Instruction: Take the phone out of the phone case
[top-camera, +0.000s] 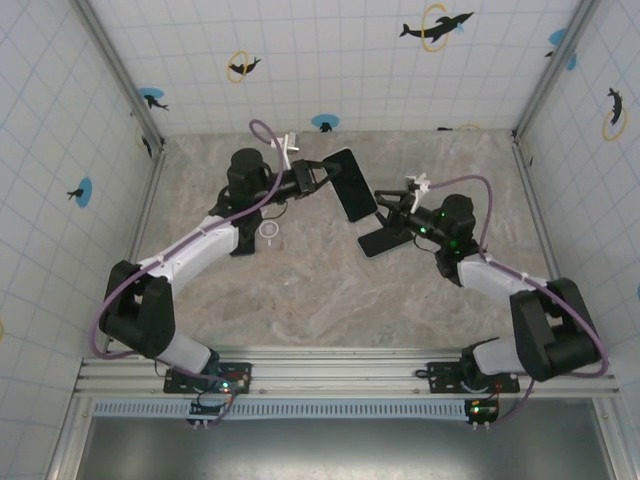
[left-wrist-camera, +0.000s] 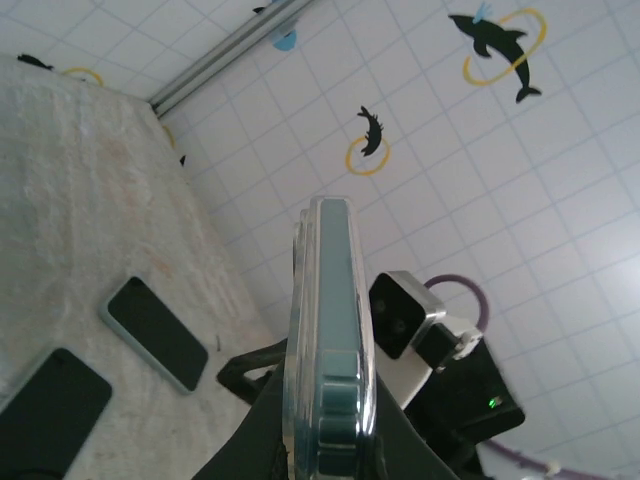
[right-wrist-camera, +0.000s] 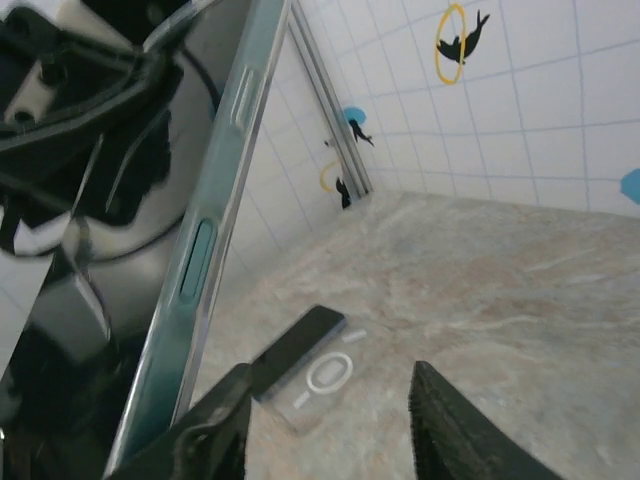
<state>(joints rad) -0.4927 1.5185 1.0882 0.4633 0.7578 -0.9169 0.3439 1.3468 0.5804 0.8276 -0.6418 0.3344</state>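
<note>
The left gripper (top-camera: 320, 178) is clamped on one end of the phone (top-camera: 351, 185). The phone sits in its clear case (left-wrist-camera: 330, 330) and is held up above the table (top-camera: 330, 290) — its long edge faces the right gripper (top-camera: 394, 213). The right fingers (right-wrist-camera: 452, 425) stand apart, just beside the phone. A second phone (top-camera: 377, 240) lies flat on the table under them.

Phone case (left-wrist-camera: 335, 330) in left tool (top-camera: 322, 178): clear over teal-green edge | tabletop (top-camera: 330, 290) below: marbled beige-grey | walls (top-camera: 340, 50) behind: white grid, black dolphins, yellow rings, blue discs
</note>
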